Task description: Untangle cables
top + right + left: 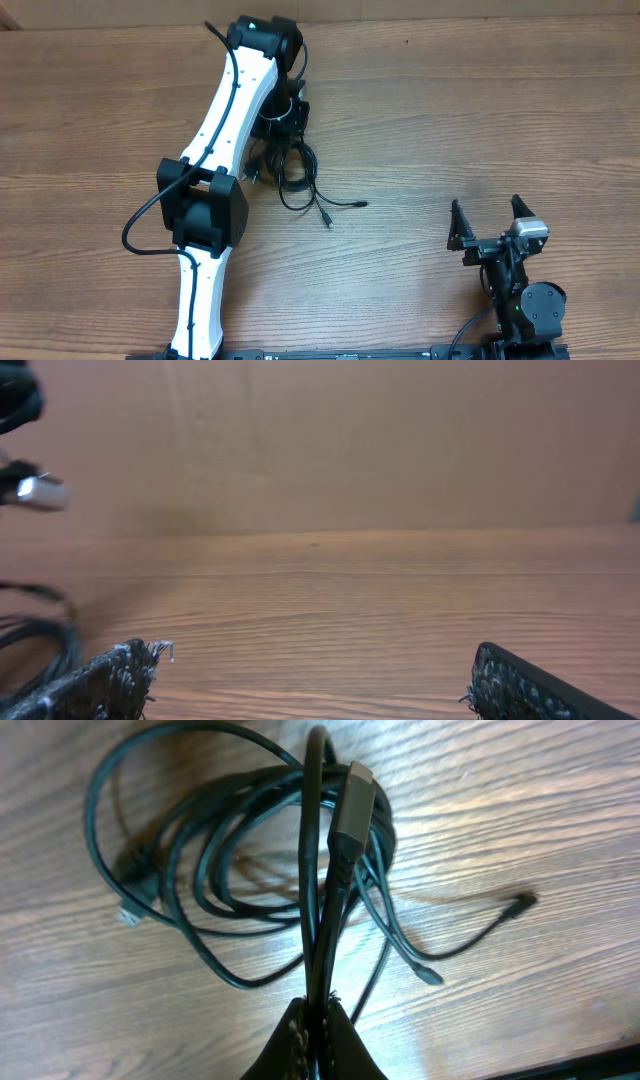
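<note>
The left pincer (320, 1020) clamps strands of the cables (318, 890), likely to draw them free; the right pincer (487, 218) sits spread apart.

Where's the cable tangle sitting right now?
In the overhead view the cables lie left of centre on the table, right at the left claw, which pinches a couple of strands. The open right claw sits well off to the right.
</note>
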`<state>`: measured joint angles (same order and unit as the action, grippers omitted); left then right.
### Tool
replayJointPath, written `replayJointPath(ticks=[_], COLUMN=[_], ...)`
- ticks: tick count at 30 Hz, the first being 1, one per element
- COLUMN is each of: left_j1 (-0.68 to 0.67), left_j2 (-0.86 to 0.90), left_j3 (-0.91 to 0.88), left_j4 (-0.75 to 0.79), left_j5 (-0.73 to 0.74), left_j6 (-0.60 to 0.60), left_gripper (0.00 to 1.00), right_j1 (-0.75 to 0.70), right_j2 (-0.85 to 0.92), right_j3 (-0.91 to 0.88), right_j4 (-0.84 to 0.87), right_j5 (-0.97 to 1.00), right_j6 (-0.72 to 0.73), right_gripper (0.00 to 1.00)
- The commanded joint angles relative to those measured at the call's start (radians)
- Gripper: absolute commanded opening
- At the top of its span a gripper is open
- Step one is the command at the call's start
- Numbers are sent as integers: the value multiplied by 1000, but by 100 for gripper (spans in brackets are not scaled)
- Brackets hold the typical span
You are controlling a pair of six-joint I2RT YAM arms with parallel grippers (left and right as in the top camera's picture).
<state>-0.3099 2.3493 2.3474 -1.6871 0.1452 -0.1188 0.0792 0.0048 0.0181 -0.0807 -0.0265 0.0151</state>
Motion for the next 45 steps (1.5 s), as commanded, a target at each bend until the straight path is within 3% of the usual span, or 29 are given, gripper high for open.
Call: replayJointPath(ticks=[1, 7, 13, 17, 23, 29, 39, 45], left_j1=[8, 6, 2, 2, 2, -3, -38, -56], left_j2=[-8, -8, -8, -8, -8, -8, -4, 7], left_j3=[48, 48, 48, 48, 45, 43, 43, 43], left_j4=[1, 25, 54, 58, 68, 60, 61, 83], left_j5=[11, 79, 377, 448, 401, 105, 105, 106], left_j6=[37, 61, 230, 257, 224, -60, -108, -176], left_gripper=[5, 4, 4, 4, 4, 8, 16, 25], right_j1=[-2, -2, -2, -2, -2, -2, -2, -2], right_j2=[-2, -1, 68, 203, 487, 731, 958, 1012], right_j3=[-10, -3, 123, 266, 491, 617, 619, 619], right_j4=[16, 43, 41, 19, -79, -129, -71, -69], right_j5=[-158, -301, -296, -297, -302, -430, -710, -727], right_j6=[64, 181, 220, 217, 217, 217, 225, 266], right_gripper=[100, 100, 100, 100, 100, 100, 100, 100])
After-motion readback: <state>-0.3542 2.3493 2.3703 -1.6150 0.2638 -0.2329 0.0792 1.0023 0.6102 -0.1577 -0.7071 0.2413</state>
